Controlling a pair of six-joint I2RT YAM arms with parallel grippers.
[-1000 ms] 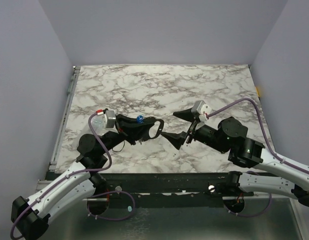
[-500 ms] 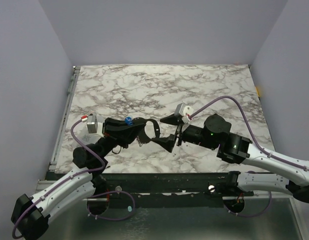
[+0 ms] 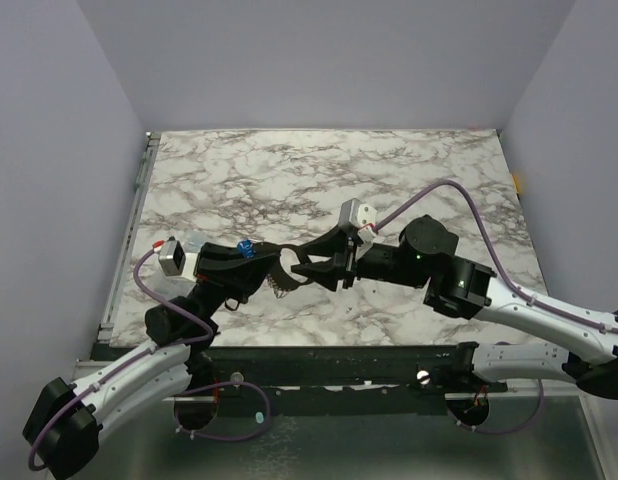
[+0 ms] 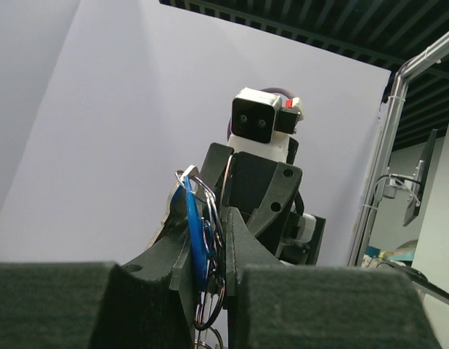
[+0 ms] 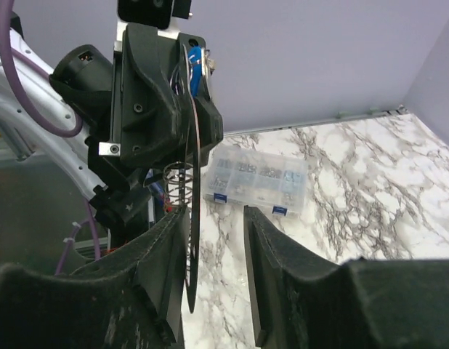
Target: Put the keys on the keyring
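Right wrist view: the keyring (image 5: 195, 203), pinched upright in the left gripper (image 5: 187, 87), stands edge-on between the part-spread fingers of the right gripper (image 5: 212, 218).

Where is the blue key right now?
The blue key is pinched in the left hand alongside the keyring. In the top view it sits left of centre, facing the right hand.

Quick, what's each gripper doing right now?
Left gripper: closed on the keyring and blue key.
Right gripper: part open, jaws either side of the keyring.
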